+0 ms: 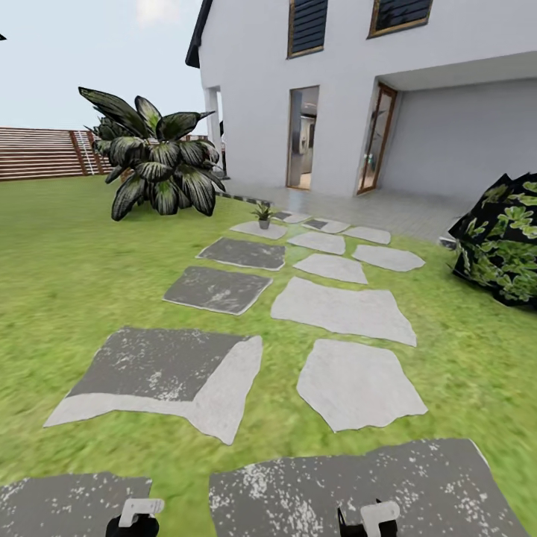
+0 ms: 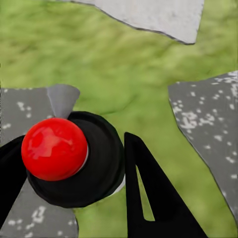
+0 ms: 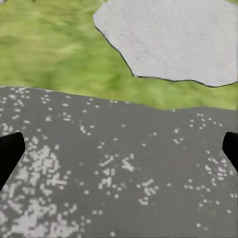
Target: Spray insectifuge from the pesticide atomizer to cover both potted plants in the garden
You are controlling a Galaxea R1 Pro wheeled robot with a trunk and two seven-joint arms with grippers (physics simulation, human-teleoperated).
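The pesticide atomizer is in my left gripper, and a small potted plant is in view on a far stone. My left gripper [image 2: 79, 196] is closed around the atomizer, its black fingers [image 2: 148, 198] over grass and a dark stepping stone, with a red knob on a black disc [image 2: 54, 148] showing between them. My right gripper [image 3: 119, 151] is open wide above a dark speckled stone [image 3: 119, 173], nothing between its tips. Both wrists peek in at the bottom of the head view, the left one [image 1: 138, 516] and the right one [image 1: 371, 518].
A path of grey stepping stones [image 1: 343, 309] runs across the lawn toward a white house [image 1: 358, 89]. A tall broad-leaved shrub [image 1: 156, 168] stands far left before a brown slatted fence [image 1: 37, 153]. A leafy bush [image 1: 503, 239] sits right. A tiny spiky plant [image 1: 263, 214] stands on a far stone.
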